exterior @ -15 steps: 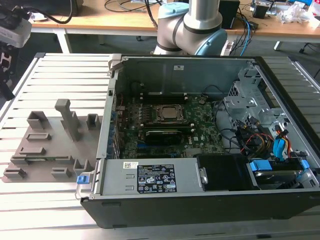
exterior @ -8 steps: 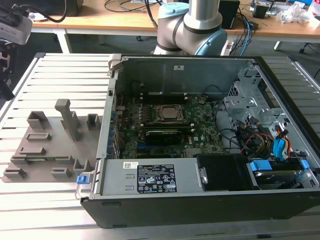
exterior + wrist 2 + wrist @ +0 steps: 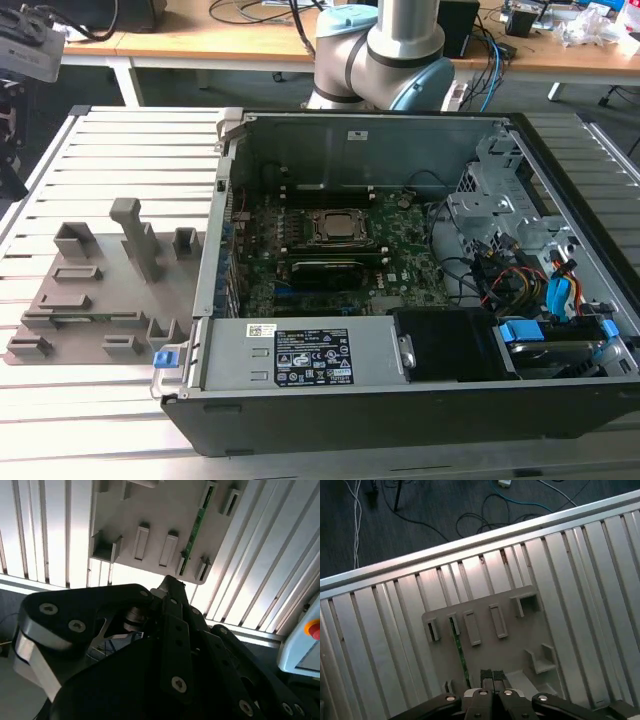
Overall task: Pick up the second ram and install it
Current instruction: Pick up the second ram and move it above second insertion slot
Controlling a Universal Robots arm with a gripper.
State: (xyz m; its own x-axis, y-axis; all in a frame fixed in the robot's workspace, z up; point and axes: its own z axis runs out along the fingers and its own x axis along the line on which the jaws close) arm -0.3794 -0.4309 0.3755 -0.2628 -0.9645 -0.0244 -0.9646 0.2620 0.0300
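The second ram (image 3: pixel 460 652) is a thin green stick standing on edge in a slot of the grey holder tray (image 3: pixel 485 606). In the second wrist view the ram (image 3: pixel 195 527) runs along one side of the tray (image 3: pixel 155 505). My gripper (image 3: pixel 491 674) hangs above the tray, close beside the ram's line, fingers shut together with nothing between them. Its black body (image 3: pixel 170 630) covers much of the second wrist view. In the exterior view the holder tray (image 3: pixel 100 270) lies to the left of the open computer case, which holds the motherboard (image 3: pixel 330 270).
The black computer case (image 3: pixel 400 420) lies open on a slatted aluminium table (image 3: pixel 120 150), with cables and drive bays (image 3: pixel 520 260) at the exterior view's right. Several upright posts (image 3: pixel 135 235) rise from the tray. The arm's base (image 3: pixel 380 50) stands behind the case. Cables lie on the dark floor (image 3: pixel 420 510).
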